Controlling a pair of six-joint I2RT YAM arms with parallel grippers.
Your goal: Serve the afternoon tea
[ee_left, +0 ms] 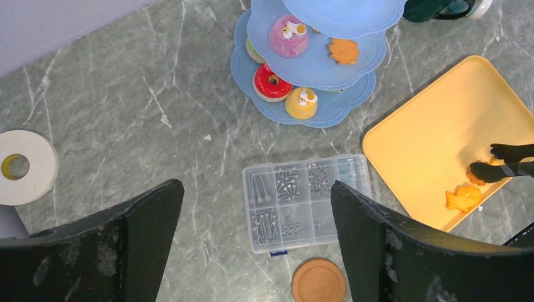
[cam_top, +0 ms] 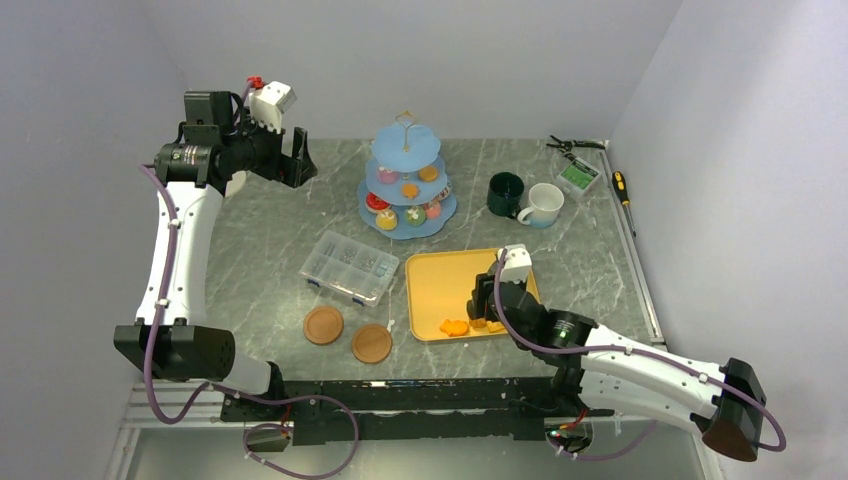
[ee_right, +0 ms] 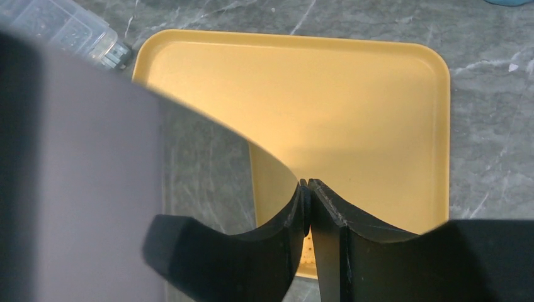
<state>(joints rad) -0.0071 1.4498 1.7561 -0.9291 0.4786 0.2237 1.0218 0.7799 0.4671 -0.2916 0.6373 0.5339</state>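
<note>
No word, brand, number or sign can be read anywhere. The green-faced box (cam_top: pixel 578 176) on the worktop (cam_top: pixel 260 240), well beyond the right jaws, and the left arm's motor sticker (cam_top: pixel 185 155) bear marks too small to read

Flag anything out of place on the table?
Clear compartment box sits in front of the three-tier stand, left of the yellow tray: a hardware organiser amid tea things. Nothing looks spilled or tipped.

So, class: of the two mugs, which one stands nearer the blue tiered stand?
The dark-green mug. It sits between the light-blue three-tier stand and the white mug, which stands further right, away from the stand.
</note>
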